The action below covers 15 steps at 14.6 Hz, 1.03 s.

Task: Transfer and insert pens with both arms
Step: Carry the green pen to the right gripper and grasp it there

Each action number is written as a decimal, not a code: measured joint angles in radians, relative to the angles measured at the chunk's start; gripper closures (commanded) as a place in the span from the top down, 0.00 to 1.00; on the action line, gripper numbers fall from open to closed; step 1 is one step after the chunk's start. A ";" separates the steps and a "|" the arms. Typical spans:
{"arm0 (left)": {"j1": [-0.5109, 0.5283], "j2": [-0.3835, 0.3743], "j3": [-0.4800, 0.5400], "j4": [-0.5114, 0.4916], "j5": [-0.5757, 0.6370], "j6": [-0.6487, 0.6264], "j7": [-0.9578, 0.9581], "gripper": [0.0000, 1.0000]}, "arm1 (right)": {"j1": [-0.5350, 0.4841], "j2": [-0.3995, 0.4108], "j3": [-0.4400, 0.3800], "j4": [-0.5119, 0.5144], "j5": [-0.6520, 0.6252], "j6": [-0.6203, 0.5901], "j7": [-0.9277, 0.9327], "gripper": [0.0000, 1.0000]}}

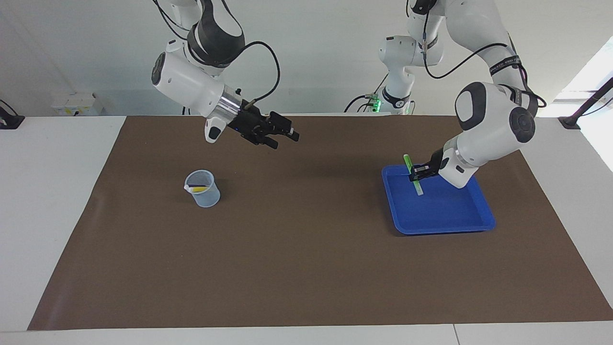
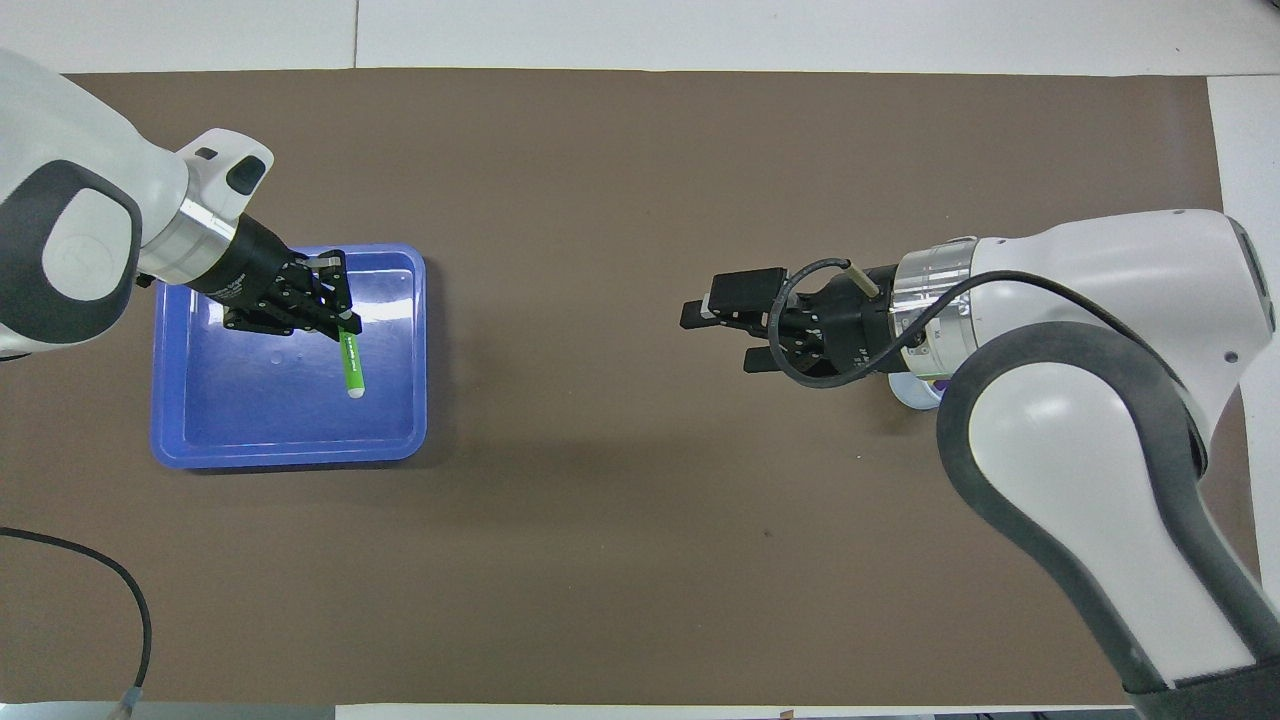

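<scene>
My left gripper is shut on the green pen over the blue tray. The pen stands steeply tilted, its pale end well above the tray floor. My right gripper hangs open and empty above the brown mat, between the tray and a clear cup. In the cup lie a yellow pen and a dark purple one. In the overhead view the right arm hides nearly all of the cup.
A brown mat covers most of the white table. The tray holds nothing else. A black cable lies at the mat's edge near the left arm's base.
</scene>
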State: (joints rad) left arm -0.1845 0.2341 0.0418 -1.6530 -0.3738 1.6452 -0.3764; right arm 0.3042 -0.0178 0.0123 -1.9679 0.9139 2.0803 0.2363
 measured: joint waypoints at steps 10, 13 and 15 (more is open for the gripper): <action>-0.184 -0.109 -0.020 -0.063 -0.339 0.140 -0.992 0.00 | 0.057 -0.006 0.000 -0.028 0.087 0.094 0.064 1.00; -0.282 -0.144 -0.021 -0.166 -0.367 0.292 -1.095 0.00 | 0.080 -0.010 0.001 -0.028 0.087 0.102 0.078 1.00; -0.323 -0.158 -0.022 -0.196 -0.368 0.350 -1.159 0.00 | 0.086 -0.013 0.001 -0.026 0.086 0.102 0.078 1.00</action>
State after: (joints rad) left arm -0.5071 0.0758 0.0194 -1.8486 -0.7419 1.9950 -1.5358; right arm 0.3901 -0.0308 0.0134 -1.9938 0.9999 2.1823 0.3146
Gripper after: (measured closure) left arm 0.833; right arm 0.000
